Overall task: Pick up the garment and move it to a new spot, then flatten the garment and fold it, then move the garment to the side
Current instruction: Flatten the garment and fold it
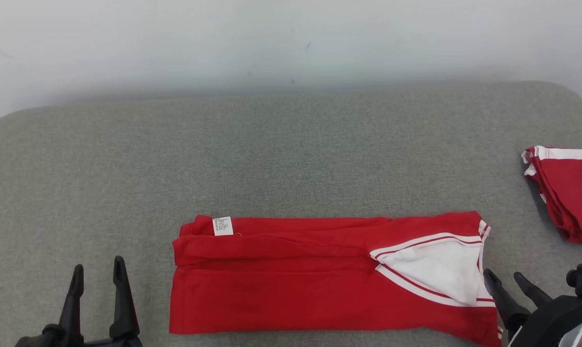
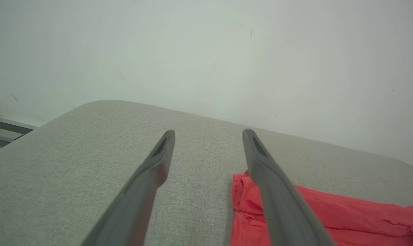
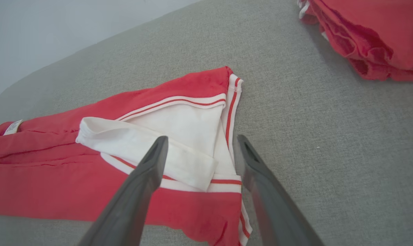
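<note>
Garment (image 1: 291,284) is lying as a long red band across the near part of the grey cushion (image 1: 291,154). Its long sides are turned in, a white label (image 1: 222,225) is showing at its far left corner, and a white sleeve (image 1: 438,267) with red-striped trim is lying over its right end. We are judging the lengthwise fold as done and adjusting the loose white sleeve with the right gripper as the step in hand.

The left gripper (image 1: 99,264) is hovering near the band's left end but apart from it, fingers spread with nothing between them. The right gripper (image 1: 503,273) is sitting just beside the right end, fingers likewise spread and gripping nothing. In the right wrist view, one of its fingers is lining up over the sleeve.

To do a crosswise fold well, we are thinking each gripper should be pinching through all the layers at its end, not the top layer alone, since the loose sleeve is likely to slip out otherwise. We are favouring a low lift, carrying one end across to meet the other and keeping the edges squared so the band is not skewing. The cloth is looking soft and limp, so a slow carry is seeming wise.

As for containers, we are seeing nothing here that holds things in. The cushion is simply bearing the garment and, well apart at the right edge, a folded red pile (image 1: 568,193) with white trim.
</note>
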